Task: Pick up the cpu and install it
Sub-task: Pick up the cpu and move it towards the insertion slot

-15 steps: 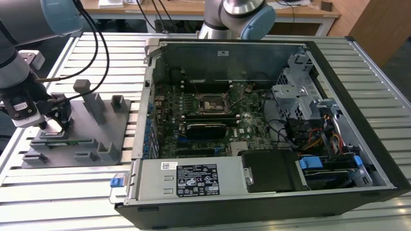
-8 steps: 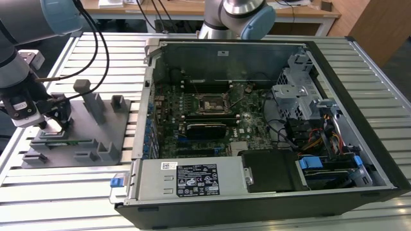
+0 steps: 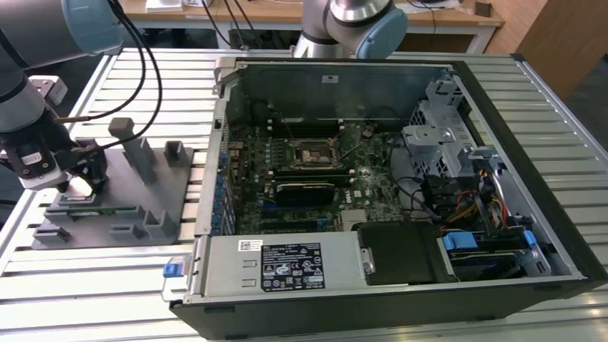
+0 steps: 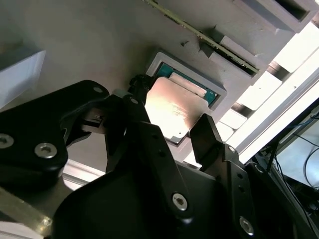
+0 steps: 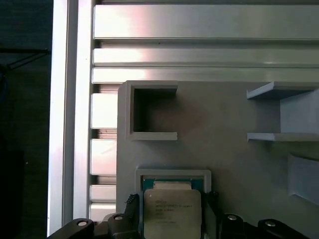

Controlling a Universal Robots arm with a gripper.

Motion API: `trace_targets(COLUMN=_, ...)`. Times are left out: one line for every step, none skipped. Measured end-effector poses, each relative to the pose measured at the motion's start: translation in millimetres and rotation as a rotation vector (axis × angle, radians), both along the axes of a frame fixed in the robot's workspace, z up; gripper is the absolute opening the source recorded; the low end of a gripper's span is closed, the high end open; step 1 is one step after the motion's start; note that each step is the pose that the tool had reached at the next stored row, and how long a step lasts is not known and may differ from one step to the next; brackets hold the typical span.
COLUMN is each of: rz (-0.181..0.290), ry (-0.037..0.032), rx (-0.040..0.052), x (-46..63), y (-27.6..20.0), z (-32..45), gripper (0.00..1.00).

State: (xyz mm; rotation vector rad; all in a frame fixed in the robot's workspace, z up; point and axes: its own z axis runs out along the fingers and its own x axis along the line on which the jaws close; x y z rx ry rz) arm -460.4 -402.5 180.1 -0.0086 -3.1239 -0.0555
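Observation:
The cpu (image 4: 174,107) is a flat square chip with a silvery top plate. It sits between my gripper's two black fingers, in its pale-rimmed pocket (image 4: 164,62) in the grey fixture (image 3: 142,206). My gripper (image 4: 169,122) is shut on the cpu, one finger (image 4: 135,102) on each opposite edge. In the first wrist view the cpu (image 5: 172,211) overlaps the pocket (image 5: 173,178), with the gripper (image 5: 172,221) around it. In the exterior view my gripper (image 3: 81,187) stands over the fixture at that view's left, the cpu (image 3: 78,187) a bright spot under it.
An open computer case (image 3: 494,142) lies at the exterior view's right of the fixture, its motherboard socket (image 3: 314,154) near the board's middle. A green memory stick (image 3: 105,210) lies on the fixture beside my gripper. Upright grey posts (image 3: 133,146) stand on the fixture. A second arm's base (image 3: 347,28) is behind the case.

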Motion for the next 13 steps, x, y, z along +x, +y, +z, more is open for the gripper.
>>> trace_targets(rz=0.0, ry=0.0003, rx=-0.0002, x=0.0, y=0.0, z=0.1, gripper=0.62)
trace_targets(rz=0.0, ry=0.0004, rx=-0.0002, x=0.0, y=0.0, z=0.5, gripper=0.62)
trace_targets(rz=0.0, ry=0.0003, rx=-0.0002, x=0.0, y=0.0, z=1.2, gripper=0.62)
trace_targets(rz=0.0, ry=0.0002, rx=-0.0002, x=0.0, y=0.0, z=1.8, gripper=0.62)
trace_targets(rz=0.0, ry=0.0, rx=0.0, x=0.1, y=0.0, z=1.8, gripper=0.62)
trace_targets(rz=0.0, ry=0.0001, rx=-0.0001, x=0.0, y=0.0, z=2.2, gripper=0.62)
trace_targets(rz=0.0, ry=-0.0001, rx=0.0, x=0.0, y=-0.1, z=2.4, gripper=0.62)
trace_targets(rz=0.0, ry=0.0001, rx=-0.0001, x=0.0, y=0.0, z=2.8, gripper=0.62)
trace_targets(rz=0.0, ry=0.0001, rx=-0.0001, x=0.0, y=0.0, z=3.0, gripper=0.62)
trace_targets(rz=0.0, ry=0.0, rx=-0.0001, x=0.0, y=0.0, z=3.2, gripper=0.62)
trace_targets(rz=0.0, ry=-0.0001, rx=0.0, x=-0.1, y=0.0, z=3.2, gripper=0.62)
trace_targets(rz=0.0, ry=-0.0001, rx=-0.0001, x=-0.1, y=0.0, z=3.2, gripper=0.62)
trace_targets(rz=0.0, ry=0.0001, rx=-0.0002, x=-0.1, y=0.0, z=3.3, gripper=0.6)
